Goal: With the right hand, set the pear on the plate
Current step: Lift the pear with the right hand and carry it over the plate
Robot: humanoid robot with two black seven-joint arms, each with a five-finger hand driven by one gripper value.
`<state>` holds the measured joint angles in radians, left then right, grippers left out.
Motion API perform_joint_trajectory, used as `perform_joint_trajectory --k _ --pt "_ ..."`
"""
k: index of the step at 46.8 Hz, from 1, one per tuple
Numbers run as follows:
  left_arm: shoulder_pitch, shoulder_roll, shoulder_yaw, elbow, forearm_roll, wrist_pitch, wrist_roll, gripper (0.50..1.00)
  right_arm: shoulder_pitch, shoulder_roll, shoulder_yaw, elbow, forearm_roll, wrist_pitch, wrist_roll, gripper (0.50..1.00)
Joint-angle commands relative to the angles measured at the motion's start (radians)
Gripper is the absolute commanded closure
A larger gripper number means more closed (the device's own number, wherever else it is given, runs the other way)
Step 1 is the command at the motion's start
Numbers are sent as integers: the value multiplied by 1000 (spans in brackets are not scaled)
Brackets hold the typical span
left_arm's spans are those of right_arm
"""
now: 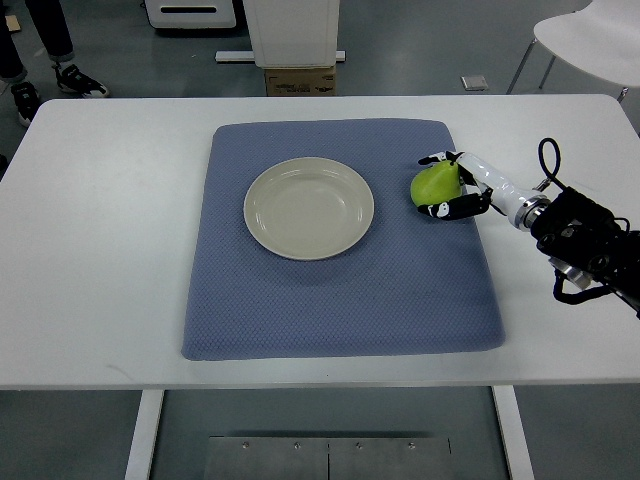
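A laboratory-type room is indicated by the white table (100, 250), grey floor (420, 60), white equipment base (291, 30) and cardboard box (300, 80).

Blue mat (340, 300) on white table (100, 250); white chair (590, 40) behind.

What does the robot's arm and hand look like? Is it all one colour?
No, it has two colours. The right hand is white and shiny with black fingertips. Its wrist is a white and silver tube. Further back, the right arm turns chunky and black, with a thin black cable looping up above it. No left arm shows in the picture.
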<state>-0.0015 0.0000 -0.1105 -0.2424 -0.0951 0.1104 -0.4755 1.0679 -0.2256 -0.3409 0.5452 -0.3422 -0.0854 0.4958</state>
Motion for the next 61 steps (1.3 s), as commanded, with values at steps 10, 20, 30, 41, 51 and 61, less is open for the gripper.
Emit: perform_joint_trajectory --k 10,20,30,41,51,61 --pt "0 0 0 0 0 0 0 500 6 -3 5 1 3 1 0 1000" --pt "0 0 0 0 0 0 0 500 47 -37 23 16 9 15 1 1000" --pt "0 0 0 0 0 0 0 500 136 -100 23 53 9 78 1 1000" --pt "0 0 0 0 0 0 0 500 162 -94 23 61 9 113 -2 1000" --pt "0 0 0 0 0 0 0 500 191 -17 23 101 11 112 -10 1000" --pt "0 0 0 0 -2 0 0 500 204 106 22 98 9 102 -25 1000"
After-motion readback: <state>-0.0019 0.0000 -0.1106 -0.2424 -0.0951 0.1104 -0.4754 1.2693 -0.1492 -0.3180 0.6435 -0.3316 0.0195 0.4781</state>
